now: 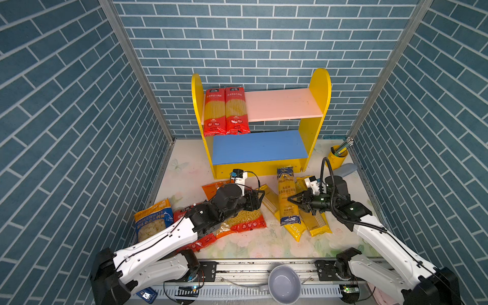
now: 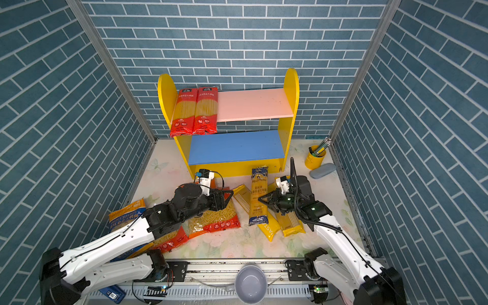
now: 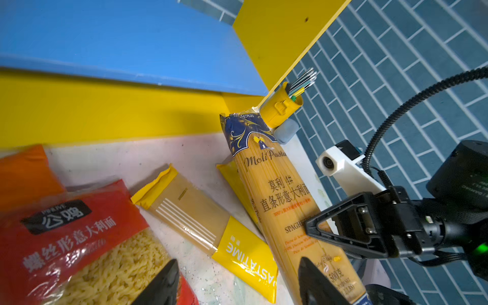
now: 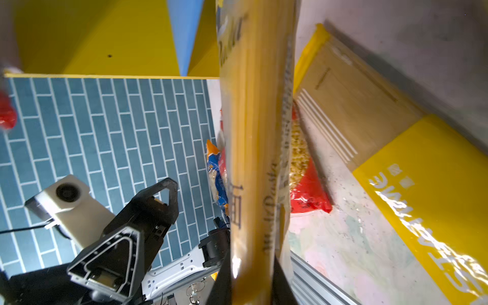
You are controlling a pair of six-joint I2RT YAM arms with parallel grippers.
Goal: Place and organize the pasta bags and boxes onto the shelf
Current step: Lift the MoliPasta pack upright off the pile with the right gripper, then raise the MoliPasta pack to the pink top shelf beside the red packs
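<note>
the shelf [image 1: 319, 105] stands at the back of the bench [image 1: 245, 245], and everything else is placed from it. on its pink upper board, hard against the left yellow side panel, two red spaghetti packs [image 1: 226, 111] lie side by side, their near ends overhanging the board's front edge. the blue lower board [image 1: 260, 148] carries nothing.

just in front of the shelf's yellow base strip, toward its right end, the dark-blue spaghetti pack [image 1: 287, 195] runs from the strip out toward the front of the bench. the right tool [image 1: 296, 201] is clenched on this pack about midway along it; the right wrist view shows the pack [image 4: 253, 158] passing between the two fingertips. under and beside it lie yellow spaghetti packs [image 1: 317, 224], one more yellow spaghetti pack [image 1: 269, 202] angling out from under it on the left.

in front of the shelf's left half, the left tool [image 1: 260, 199] hangs over a red short-pasta bag [image 1: 245, 221] with its jaws apart, grasping nothing; in the left wrist view its fingertips [image 3: 169, 280] frame some bench and a yellow spaghetti pack. an orange bag [image 1: 214, 188] lies nearer the shelf base, partly under that arm. further out to the front left lies a blue-orange bag [image 1: 151, 221], with another red bag [image 1: 203, 241] under the left arm.

right of the shelf stands a yellow pen cup [image 1: 336, 158].
</note>
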